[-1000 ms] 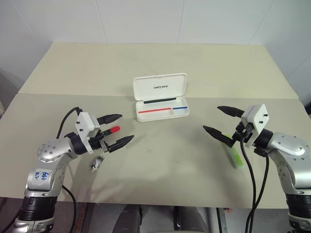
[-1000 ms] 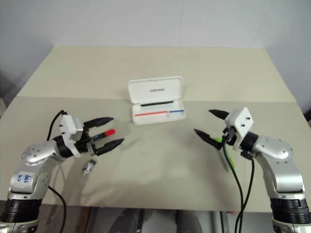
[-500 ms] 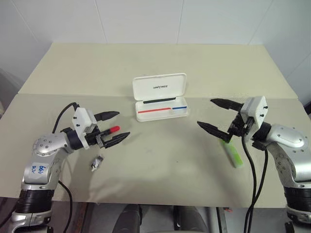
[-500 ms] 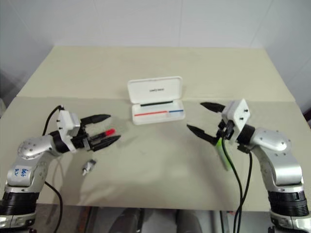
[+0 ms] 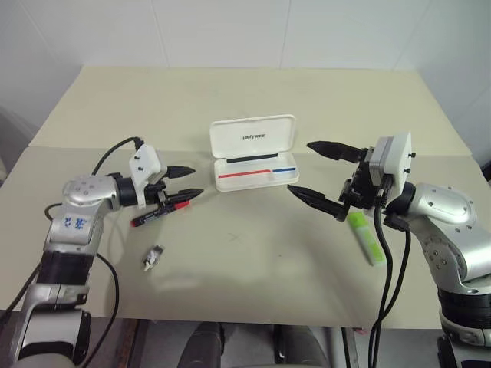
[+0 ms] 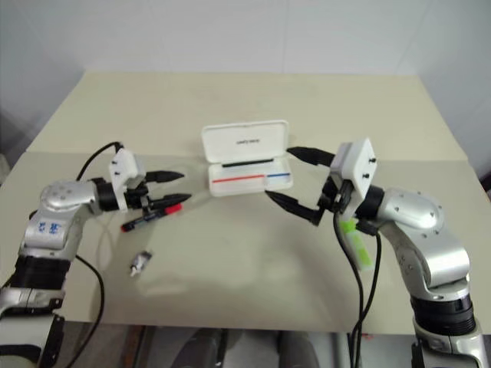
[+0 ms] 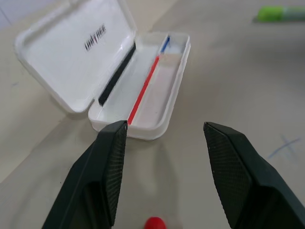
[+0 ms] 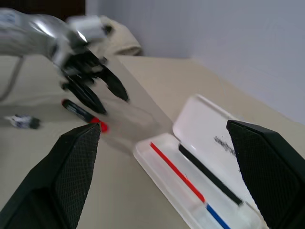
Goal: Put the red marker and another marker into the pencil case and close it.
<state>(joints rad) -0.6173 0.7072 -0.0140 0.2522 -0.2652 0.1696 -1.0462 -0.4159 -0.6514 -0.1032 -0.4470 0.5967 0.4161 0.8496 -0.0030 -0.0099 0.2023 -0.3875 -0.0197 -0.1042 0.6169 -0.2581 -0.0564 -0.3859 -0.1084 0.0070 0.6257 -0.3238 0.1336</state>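
Note:
The pencil case point(image 5: 255, 184) lies open at the table's middle, its lid point(image 5: 253, 138) tilted back and a red-and-blue stripe inside. The red marker point(image 5: 159, 214) lies slanted on the table to its left, red cap toward the case. My left gripper point(image 5: 197, 181) hovers just above the cap end, fingers apart and holding nothing; the cap point(image 7: 155, 223) peeks up between them. My right gripper point(image 5: 299, 166) is wide open and empty in the air by the case's right end. The green highlighter point(image 5: 367, 238), the other marker, lies on the table below my right wrist.
A small grey-and-black piece point(image 5: 153, 257) lies near the front left, below the red marker. A seam point(image 5: 77, 148) crosses the table behind the case, with bare surface beyond it. The tabletop in front of the case is bare.
My left gripper moved forward toward the case, uncovering the red marker's body, and its fingers narrowed. My right gripper rose and swung left from over the highlighter to the case's right end.

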